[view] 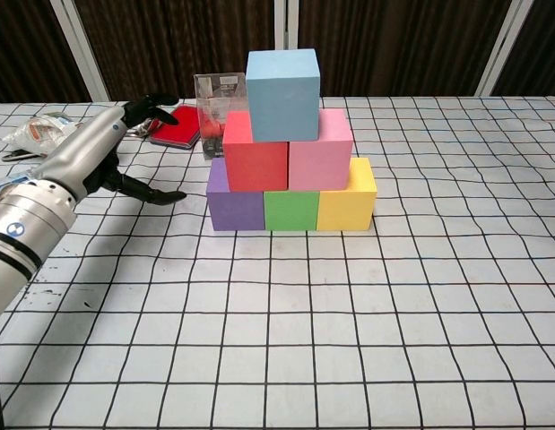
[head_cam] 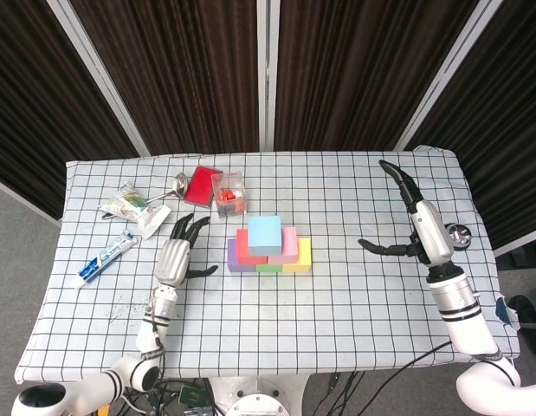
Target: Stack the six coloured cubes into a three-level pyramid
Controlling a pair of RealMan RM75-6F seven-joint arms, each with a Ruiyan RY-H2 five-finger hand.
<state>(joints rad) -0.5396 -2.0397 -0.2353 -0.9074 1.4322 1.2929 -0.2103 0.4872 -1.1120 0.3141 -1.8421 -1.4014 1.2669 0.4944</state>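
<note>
1. The worktop [head_cam: 354, 329] fills the middle of the head view, covered in a white cloth with a black grid.
2. The pyramid stands near the centre of the frame: purple cube [view: 234, 202], green cube [view: 290, 210] and yellow cube [view: 347, 199] touching in a row at the bottom, red cube [view: 255, 154] and pink cube [view: 321, 145] on them, blue cube [view: 282, 91] on top.
3. The right hand [head_cam: 421, 224] hangs over the right side of the frame, well apart from the cubes, fingers spread and holding nothing; it does not show in the chest view.
4. The left hand [head_cam: 177, 255] is just left of the pyramid, near the purple cube without touching it, fingers apart and holding nothing; in the chest view it shows at left [view: 102, 152].
5. A red flat case [head_cam: 201, 185] lies in the upper left part of the cloth, with a clear box [head_cam: 229, 192] holding something red just beside it.
6. A crinkled packet [head_cam: 131, 205] and a toothpaste tube [head_cam: 107, 256] lie at far left.
7. A metal spoon [head_cam: 175, 184] rests left of the red case.
8. A small round metal thing [head_cam: 461, 233] sits at the right edge.
</note>
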